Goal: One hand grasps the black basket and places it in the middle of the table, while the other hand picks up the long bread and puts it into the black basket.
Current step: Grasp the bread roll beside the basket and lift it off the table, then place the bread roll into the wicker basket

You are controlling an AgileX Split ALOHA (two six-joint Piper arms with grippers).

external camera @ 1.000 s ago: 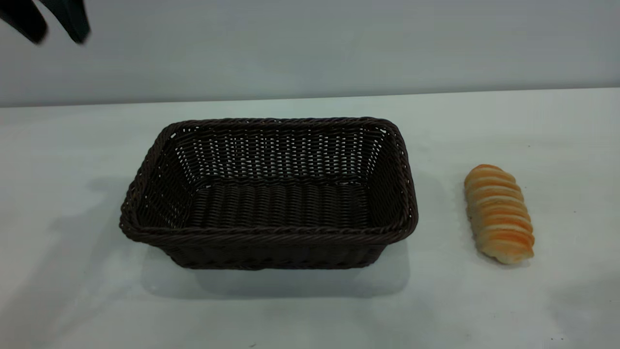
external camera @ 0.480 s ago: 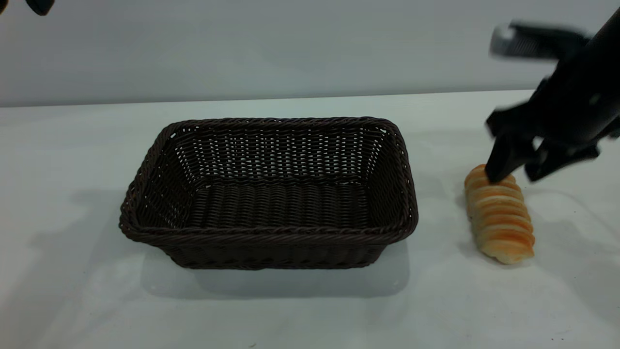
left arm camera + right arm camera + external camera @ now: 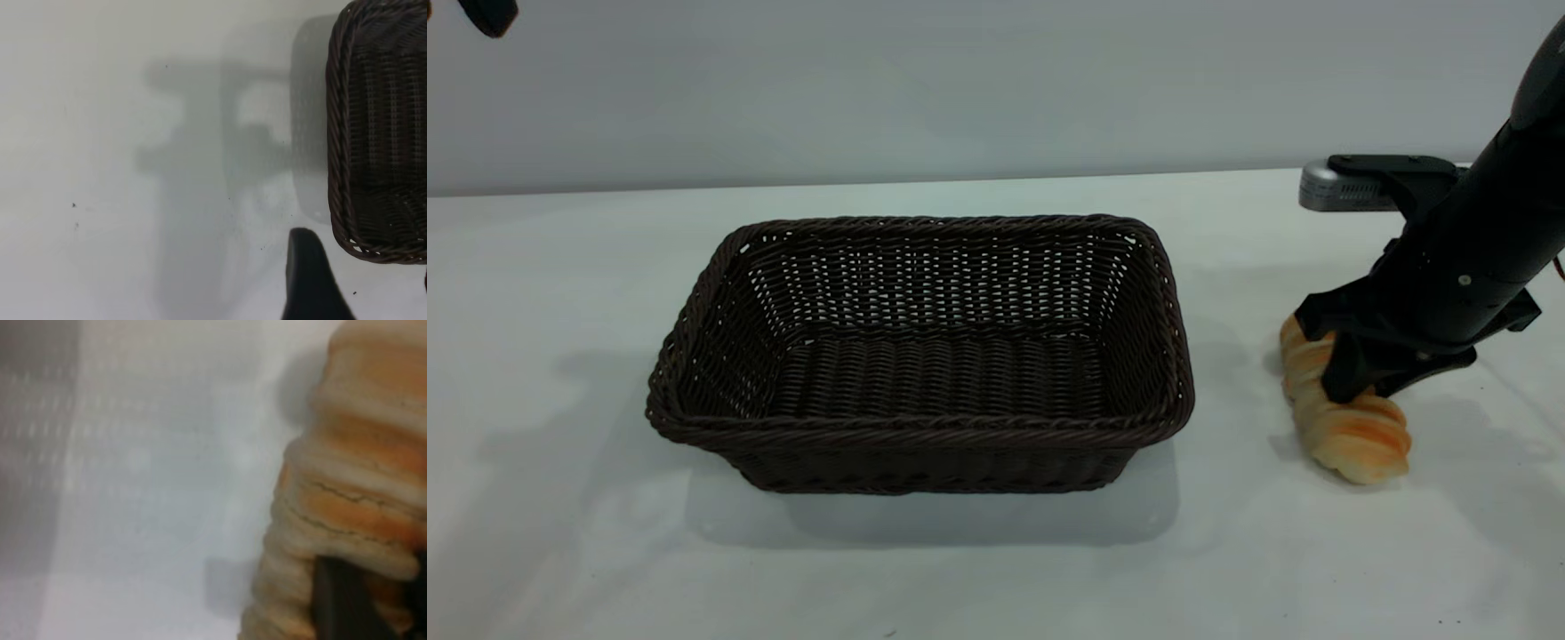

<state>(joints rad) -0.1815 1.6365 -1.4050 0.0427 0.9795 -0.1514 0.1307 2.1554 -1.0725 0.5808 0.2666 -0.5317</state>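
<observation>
Exterior view shows your right gripper (image 3: 1352,378) pinching the long bread (image 3: 1352,427) across its long axis on the table (image 3: 996,569); the black basket (image 3: 920,356) lies to its left, so carry leftward.

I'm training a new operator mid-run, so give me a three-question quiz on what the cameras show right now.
1. True or false: the small golden-orange ridged long bread lies inside the dark woven wicker black basket.
2. Which gripper is down at the bread? A) left B) right
3. Fill in: the bread rests on the white ___.

Key:
1. False; it lies right of the basket.
2. B; the right gripper straddles the bread, while the left gripper sits high at the exterior view's upper left.
3. table.
</observation>
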